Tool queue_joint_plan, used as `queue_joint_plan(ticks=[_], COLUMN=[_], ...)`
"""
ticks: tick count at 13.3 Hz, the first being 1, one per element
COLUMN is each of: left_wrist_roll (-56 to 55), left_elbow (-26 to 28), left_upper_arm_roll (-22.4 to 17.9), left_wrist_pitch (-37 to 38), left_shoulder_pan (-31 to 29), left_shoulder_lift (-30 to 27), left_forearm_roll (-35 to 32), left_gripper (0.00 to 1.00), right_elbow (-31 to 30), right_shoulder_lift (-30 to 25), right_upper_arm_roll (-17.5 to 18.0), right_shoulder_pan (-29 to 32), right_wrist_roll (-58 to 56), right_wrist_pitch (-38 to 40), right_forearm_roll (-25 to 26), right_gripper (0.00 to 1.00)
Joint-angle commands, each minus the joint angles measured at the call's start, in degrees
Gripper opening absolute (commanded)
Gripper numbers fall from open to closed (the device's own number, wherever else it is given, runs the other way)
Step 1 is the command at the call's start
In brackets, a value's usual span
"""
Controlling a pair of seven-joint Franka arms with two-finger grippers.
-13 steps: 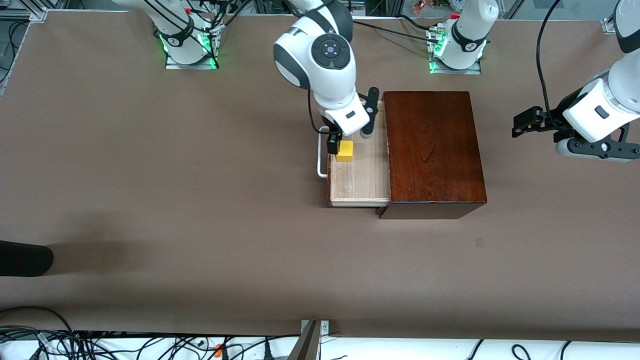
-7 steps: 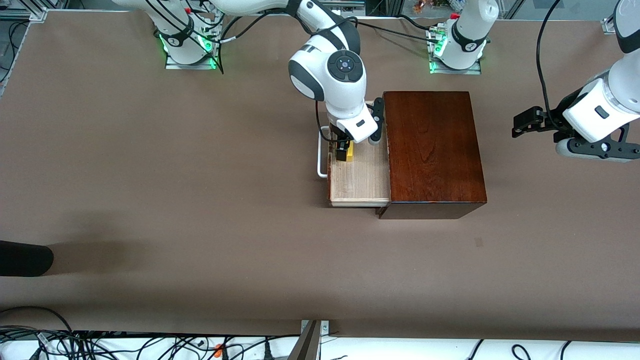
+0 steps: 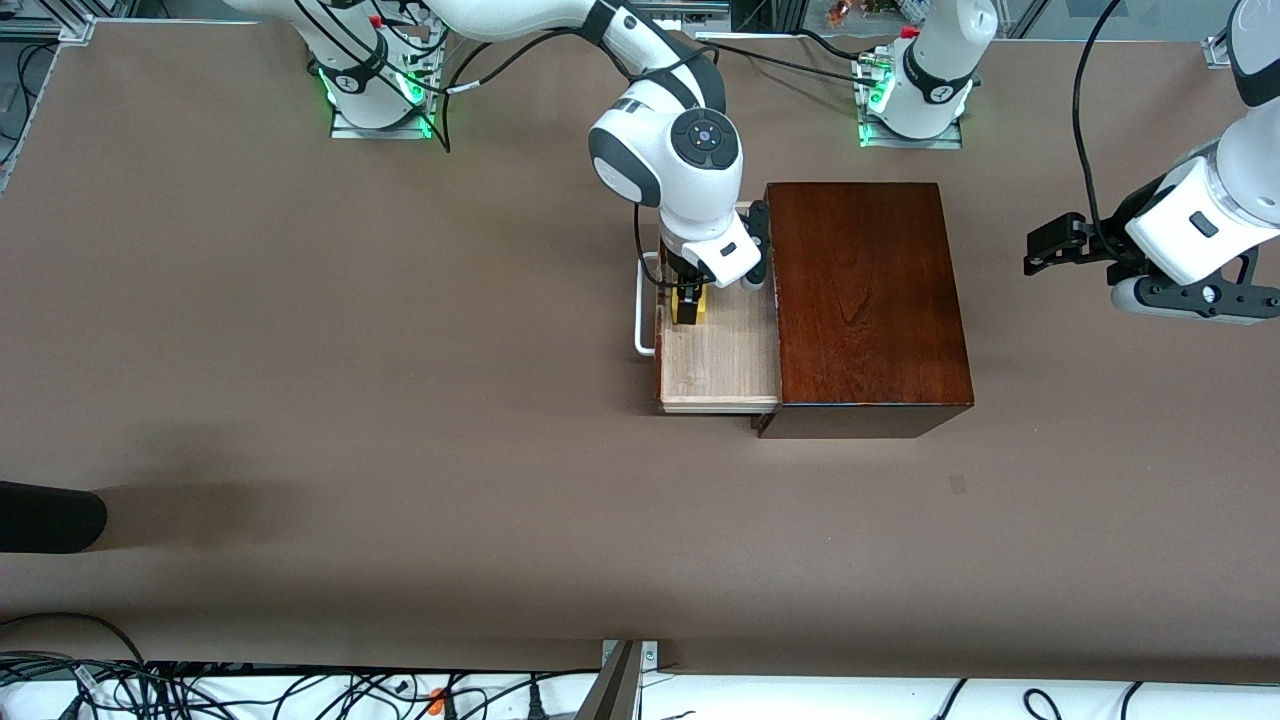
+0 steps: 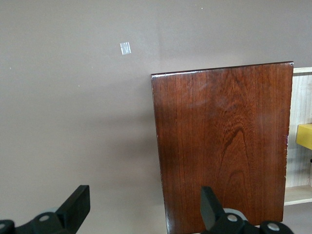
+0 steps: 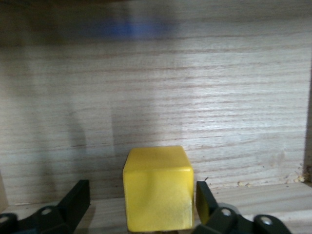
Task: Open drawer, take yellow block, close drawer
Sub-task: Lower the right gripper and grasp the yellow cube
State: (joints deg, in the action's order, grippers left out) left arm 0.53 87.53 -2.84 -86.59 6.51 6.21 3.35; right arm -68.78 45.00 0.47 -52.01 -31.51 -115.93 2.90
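The drawer (image 3: 722, 365) of the dark reddish-brown box (image 3: 866, 300) is pulled out toward the right arm's end, showing its pale floor and white loop handle (image 3: 640, 318). The yellow block (image 3: 704, 308) sits on the drawer floor. My right gripper (image 3: 690, 303) is down in the drawer, open, with the block between its fingers. In the right wrist view the block (image 5: 158, 187) sits between the right gripper's (image 5: 141, 191) fingers, close to one finger and apart from the other. My left gripper (image 3: 1195, 298) waits open in the air at the left arm's end; in its own view the left gripper (image 4: 144, 196) is empty.
The left wrist view shows the box top (image 4: 224, 146), a strip of the drawer (image 4: 302, 92) and the block (image 4: 305, 136). A dark object (image 3: 50, 515) lies at the table edge at the right arm's end. Cables run along the edge nearest the front camera.
My right gripper has moved from beside the block toward the box and lowered, so its fingers now straddle the block. The left arm, box and drawer have not moved.
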Motion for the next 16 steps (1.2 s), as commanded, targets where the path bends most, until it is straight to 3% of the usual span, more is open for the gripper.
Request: queue_joint_plan(ticks=[1, 2, 3, 4, 6, 9, 11, 16], left_wrist_roll=[1.14, 1.06, 1.14, 1.14, 1.14, 1.06, 0.80, -0.35], left_elbow=[-0.26, -0.26, -0.26, -0.26, -0.26, -0.26, -0.26, -1.40], left_upper_arm_roll=[-0.06, -0.06, -0.06, -0.06, -0.06, -0.06, -0.06, 0.47], left_wrist_pitch=[0.02, 0.02, 0.02, 0.02, 0.02, 0.02, 0.11, 0.20], left_shoulder_pan=[-0.01, -0.01, -0.01, -0.01, -0.01, -0.01, -0.01, -0.18], left_shoulder_lift=[0.03, 0.03, 0.03, 0.03, 0.03, 0.03, 0.03, 0.11], left_forearm_roll=[0.87, 0.87, 0.87, 0.87, 0.87, 0.87, 0.87, 1.13], left_gripper=[1.00, 1.00, 1.00, 1.00, 1.00, 1.00, 1.00, 1.00], right_elbow=[1.98, 2.16, 2.25, 2.25, 4.25, 12.07, 12.62, 12.62], right_shoulder_lift=[1.06, 0.79, 0.44, 0.01, -0.35, -1.57, -6.39, -14.66], right_upper_arm_roll=[-0.56, -0.56, -0.56, -0.64, -0.82, -0.73, -1.35, -1.35], right_shoulder_pan=[-0.29, -0.03, 0.24, 0.33, 0.33, 0.68, 1.64, 15.76], right_wrist_roll=[-2.15, -1.45, -1.62, -1.45, 0.04, 1.88, 3.73, 9.53], right_wrist_pitch=[-0.87, -0.70, -0.26, 0.00, 2.71, 11.93, 14.50, 22.57], right_forearm_roll=[1.41, 1.06, 0.88, 0.80, 0.79, 0.10, -0.08, -5.18], right_gripper=[0.48, 0.17, 0.04, 0.00, 0.00, 0.00, 0.00, 0.00])
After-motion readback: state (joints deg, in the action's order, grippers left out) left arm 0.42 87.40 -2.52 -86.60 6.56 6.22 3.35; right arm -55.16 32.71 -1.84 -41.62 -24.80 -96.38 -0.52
